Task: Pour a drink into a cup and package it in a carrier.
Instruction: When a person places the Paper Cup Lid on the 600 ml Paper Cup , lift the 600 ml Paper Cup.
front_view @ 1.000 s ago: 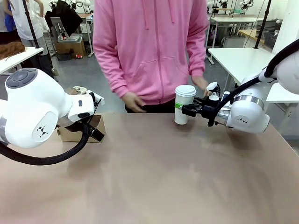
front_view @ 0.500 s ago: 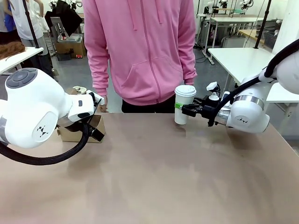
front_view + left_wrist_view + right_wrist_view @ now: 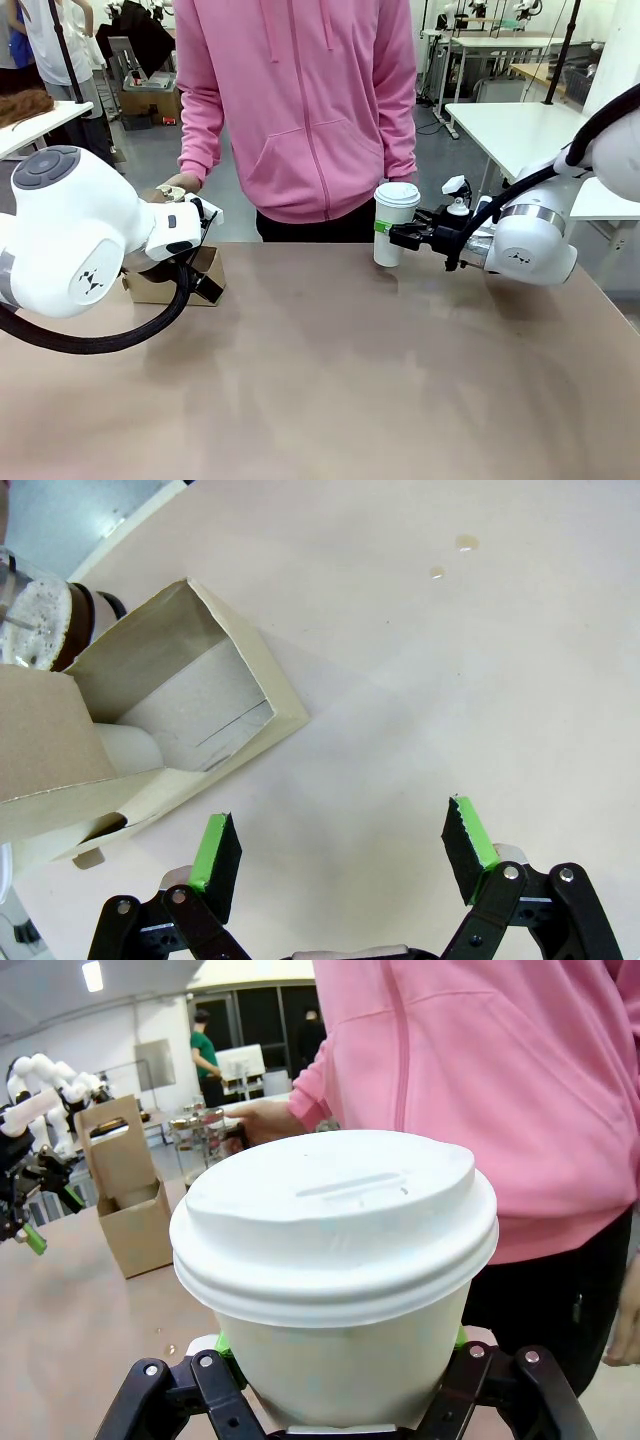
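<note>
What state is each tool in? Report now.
Left tool: open, holding nothing.
Right tool: shut on the white lidded paper cup.

1. The near table (image 3: 340,400) is brown, with a plain matt top.
2. Behind it is grey floor (image 3: 145,150) — and white tables (image 3: 510,125) stand at the right.
3. One ceiling lamp (image 3: 97,975) is lit.

One lidded white cup (image 3: 395,222), one cardboard carrier (image 3: 130,1225), one press jug (image 3: 42,625), several people (image 3: 300,100)
</note>
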### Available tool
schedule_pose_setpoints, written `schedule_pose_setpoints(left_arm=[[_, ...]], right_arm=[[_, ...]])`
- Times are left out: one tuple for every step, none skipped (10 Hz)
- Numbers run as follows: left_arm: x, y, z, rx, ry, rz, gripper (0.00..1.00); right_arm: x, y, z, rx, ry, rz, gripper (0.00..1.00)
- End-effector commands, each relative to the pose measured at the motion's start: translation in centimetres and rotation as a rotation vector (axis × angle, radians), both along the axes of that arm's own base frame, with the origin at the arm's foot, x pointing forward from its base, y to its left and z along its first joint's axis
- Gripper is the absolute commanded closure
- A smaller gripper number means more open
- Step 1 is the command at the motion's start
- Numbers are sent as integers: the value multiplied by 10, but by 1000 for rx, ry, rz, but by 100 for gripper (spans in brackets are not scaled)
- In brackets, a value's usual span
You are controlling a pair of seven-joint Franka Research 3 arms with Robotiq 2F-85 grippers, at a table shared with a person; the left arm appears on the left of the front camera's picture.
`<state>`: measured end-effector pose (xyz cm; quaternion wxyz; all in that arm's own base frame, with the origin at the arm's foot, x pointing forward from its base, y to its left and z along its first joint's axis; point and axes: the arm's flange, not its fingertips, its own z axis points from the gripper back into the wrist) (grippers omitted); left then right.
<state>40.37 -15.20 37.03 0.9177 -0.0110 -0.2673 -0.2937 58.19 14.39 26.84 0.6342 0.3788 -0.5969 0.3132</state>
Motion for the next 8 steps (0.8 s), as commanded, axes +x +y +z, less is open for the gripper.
schedule_pose_setpoints(left_arm=[[0,0,0,-2,0,0,0],[0,0,0,-2,0,0,0],[0,0,0,-2,0,0,0],[0,0,0,-2,0,0,0],[0,0,0,-2,0,0,0],[0,0,0,-2,0,0,0],[0,0,0,-2,0,0,0],[0,0,0,-2,0,0,0]], right_arm=[[-16,-11,51,-4,35,4,20],[-29,-20,86,2,42,-13,20],[-45,-28,122,2,43,-19,20],[-60,-36,152,-6,21,-49,20],[-89,-42,192,22,0,-29,20],[-103,-46,206,9,-7,-56,20],[-126,-52,228,4,-41,-63,20],[-146,-53,240,12,-86,-49,20]])
